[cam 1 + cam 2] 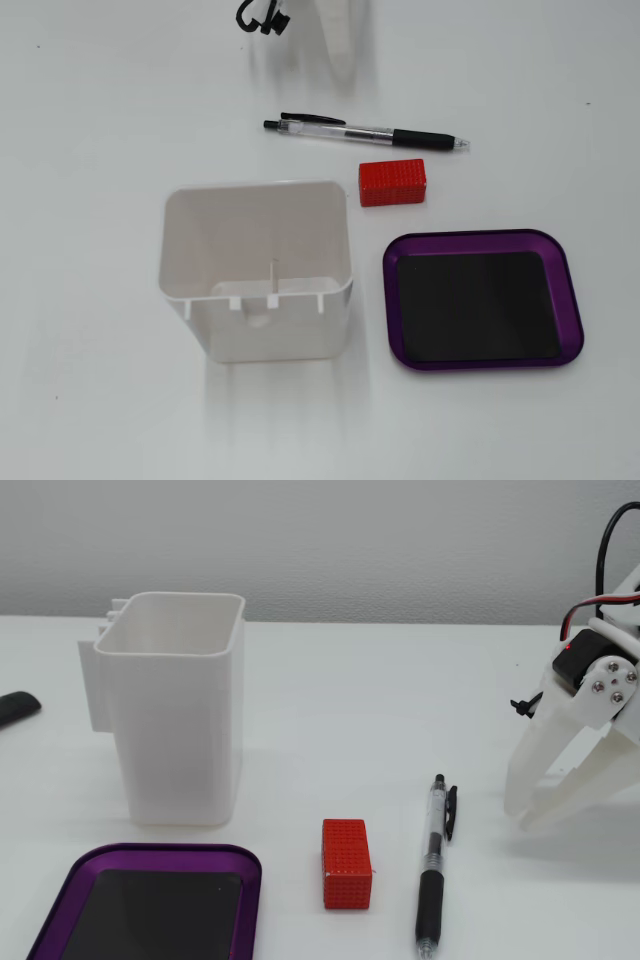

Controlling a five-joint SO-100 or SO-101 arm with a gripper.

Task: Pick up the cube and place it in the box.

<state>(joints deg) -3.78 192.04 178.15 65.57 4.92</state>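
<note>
Purple box [150,852] empty; cube [393,182] lies parallel to pen [366,132]; end effector [527,818] nearly closed.

Red studded cube [394,182]; purple box [484,239] w/ black bottom; white tub [256,268].

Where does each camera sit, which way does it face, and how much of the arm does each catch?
A fixed view: high above, looking down on the table; only a white sliver of the arm shows at the top edge.
A fixed view: raised above the table, looking down at a slant toward the wall, with the gripper at right, fingertips near the tabletop.
Both show the cube, pen, tub and box.
</note>
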